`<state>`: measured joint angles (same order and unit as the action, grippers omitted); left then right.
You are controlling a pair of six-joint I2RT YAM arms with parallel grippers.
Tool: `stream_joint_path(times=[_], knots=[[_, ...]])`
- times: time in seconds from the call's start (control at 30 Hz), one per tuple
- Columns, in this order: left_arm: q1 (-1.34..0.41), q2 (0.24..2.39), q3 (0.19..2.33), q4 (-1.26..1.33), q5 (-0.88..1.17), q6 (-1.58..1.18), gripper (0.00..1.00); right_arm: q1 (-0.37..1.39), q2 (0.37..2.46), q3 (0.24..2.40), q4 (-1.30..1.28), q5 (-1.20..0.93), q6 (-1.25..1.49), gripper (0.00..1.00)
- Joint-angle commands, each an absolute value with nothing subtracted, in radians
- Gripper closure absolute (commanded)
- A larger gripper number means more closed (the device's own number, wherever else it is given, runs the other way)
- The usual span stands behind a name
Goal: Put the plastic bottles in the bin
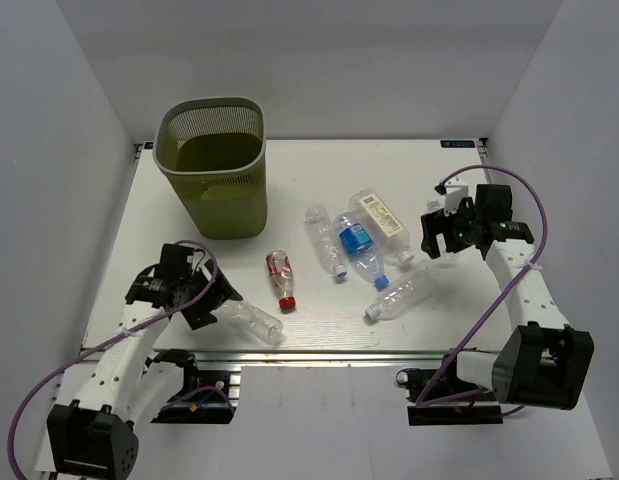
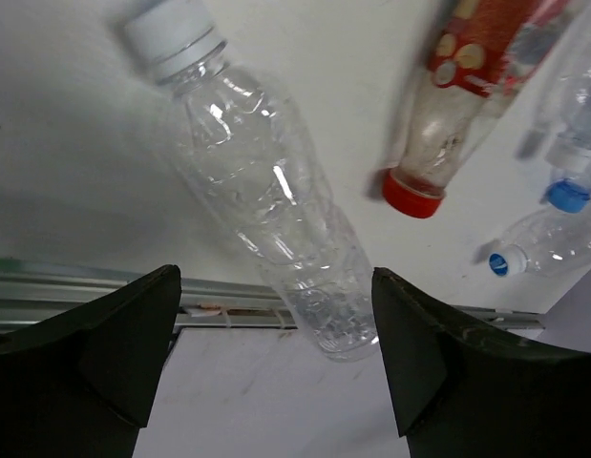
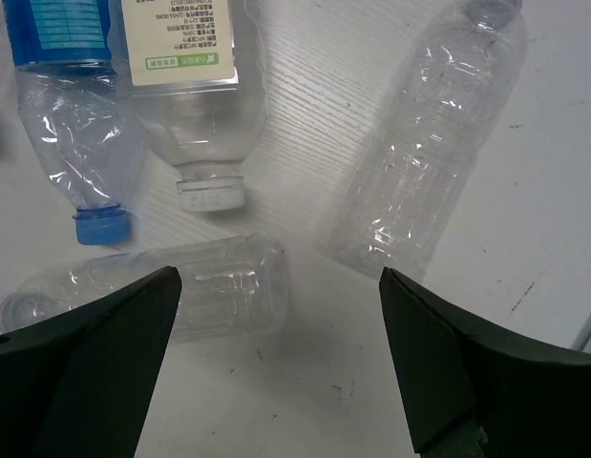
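Observation:
The olive-green mesh bin (image 1: 211,165) stands at the far left. My left gripper (image 1: 217,300) is open; the base of a bare white-capped bottle (image 2: 266,191) lies between its fingers (image 2: 276,353), nearer the right finger, at the table's front edge (image 1: 251,320). A red-label, red-capped bottle (image 1: 280,275) lies beside it (image 2: 457,86). My right gripper (image 1: 439,240) is open and empty (image 3: 276,363) above the table, between two bare bottles (image 3: 180,286) (image 3: 429,143). A blue-label bottle (image 3: 75,124) and a cream-label bottle (image 3: 195,95) lie beyond.
A clear blue-capped bottle (image 1: 324,240) lies mid-table, left of the blue-label bottle (image 1: 359,245). A bare blue-capped bottle (image 1: 401,295) lies near the front right. A metal rail (image 2: 66,286) runs along the near table edge. White walls enclose the table.

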<state>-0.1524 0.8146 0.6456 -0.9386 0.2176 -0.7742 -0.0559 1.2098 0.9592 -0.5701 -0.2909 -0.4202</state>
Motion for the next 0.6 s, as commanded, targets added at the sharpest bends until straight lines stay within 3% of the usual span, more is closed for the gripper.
stream_joint_path(times=[0.0,0.13,0.4,0.5,0.57], knots=[[-0.182,0.857,0.627,-0.945,0.226,-0.859,0.09,-0.055,1.216,0.982,-0.526,-0.345,-0.388,0.10],[-0.224,0.916,0.618,-0.910,0.195,-0.928,0.00,-0.055,1.213,0.968,-0.505,-0.374,-0.367,0.10],[-0.325,1.144,0.578,-0.707,0.077,-1.019,0.00,-0.055,1.192,0.945,-0.489,-0.385,-0.379,0.10],[-0.374,1.210,0.593,-0.664,0.032,-1.040,0.08,-0.055,1.195,0.969,-0.508,-0.440,-0.403,0.10],[-0.414,1.224,0.633,-0.652,0.016,-1.040,0.25,-0.051,1.206,1.011,-0.566,-0.541,-0.465,0.10]])
